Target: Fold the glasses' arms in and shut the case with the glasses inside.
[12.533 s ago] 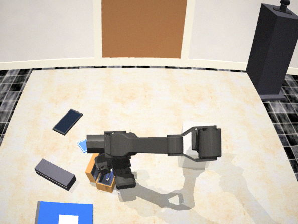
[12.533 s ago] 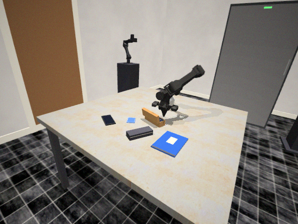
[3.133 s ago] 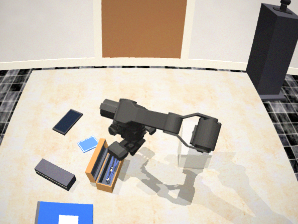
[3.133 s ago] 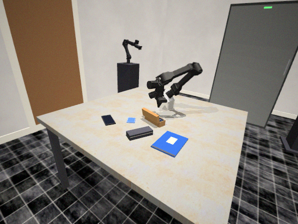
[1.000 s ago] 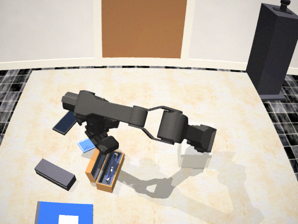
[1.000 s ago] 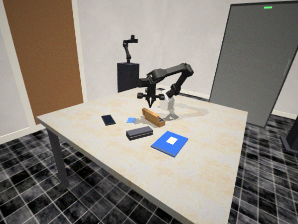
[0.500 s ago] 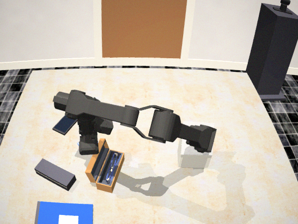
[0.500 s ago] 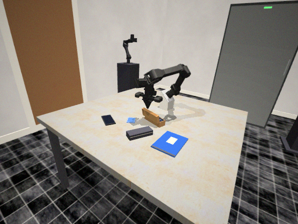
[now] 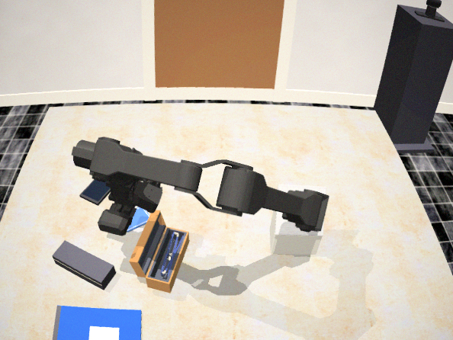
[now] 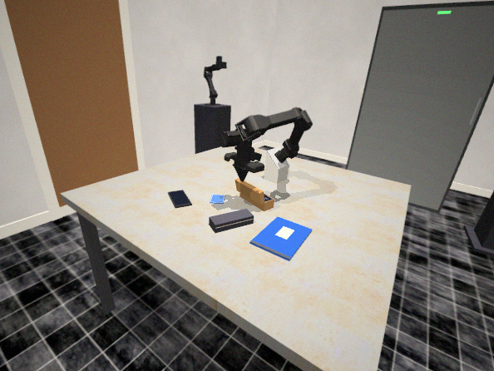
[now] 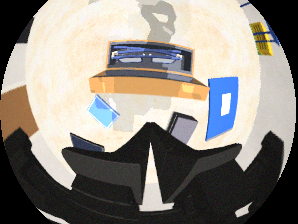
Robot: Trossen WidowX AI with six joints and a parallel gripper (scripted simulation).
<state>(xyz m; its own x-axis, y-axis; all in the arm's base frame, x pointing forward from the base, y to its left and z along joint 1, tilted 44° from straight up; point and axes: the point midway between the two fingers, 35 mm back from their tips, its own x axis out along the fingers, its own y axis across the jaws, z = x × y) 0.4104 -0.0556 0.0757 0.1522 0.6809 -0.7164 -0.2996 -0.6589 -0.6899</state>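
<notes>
- The glasses (image 9: pixel 169 256) (image 11: pixel 146 56) lie inside the orange case (image 9: pixel 160 286) (image 10: pixel 269 205) (image 11: pixel 190 62), on the table (image 9: pixel 229 126) (image 10: pixel 333 249) (image 11: pixel 60 60). Their blue arms look folded in across the lenses, though the fine detail is blurred.
- The lid (image 9: pixel 142 248) (image 10: pixel 249 193) (image 11: pixel 145 87) stands up along one long side, so the case is open.
- The claw (image 9: pixel 127 209) (image 10: pixel 242 180) (image 11: pixel 150 125) is closed with nothing in it, near the lid on its outer side. Whether it touches the lid I cannot tell.
- Done, I judge: the glasses placed and probably folded. Left: swing the lid down over them, then back the robot arm (image 9: pixel 145 168) (image 10: pixel 274 121) off everything. A push from the lid's outer side seems the next move.
- Count, for the task: one pair of glasses, with two lenses; one orange case with one lid.
- Count, around it: one light-blue cloth (image 9: pixel 139 221) (image 10: pixel 217 199) (image 11: pixel 103 111), one dark box (image 9: pixel 85 263) (image 10: pixel 231 220) (image 11: pixel 184 125), one phone (image 9: pixel 95 191) (image 10: pixel 180 198) (image 11: pixel 86 142) and one blue book (image 9: pixel 99 316) (image 10: pixel 266 245) (image 11: pixel 215 107).
- Count, beyond the table: one small arm (image 10: pixel 212 81) on a dark stand (image 9: pixel 408 84) (image 10: pixel 212 129); one brown door (image 9: pixel 217 42) (image 10: pixel 75 91) (image 11: pixel 17 110); one grey door (image 10: pixel 412 100).
</notes>
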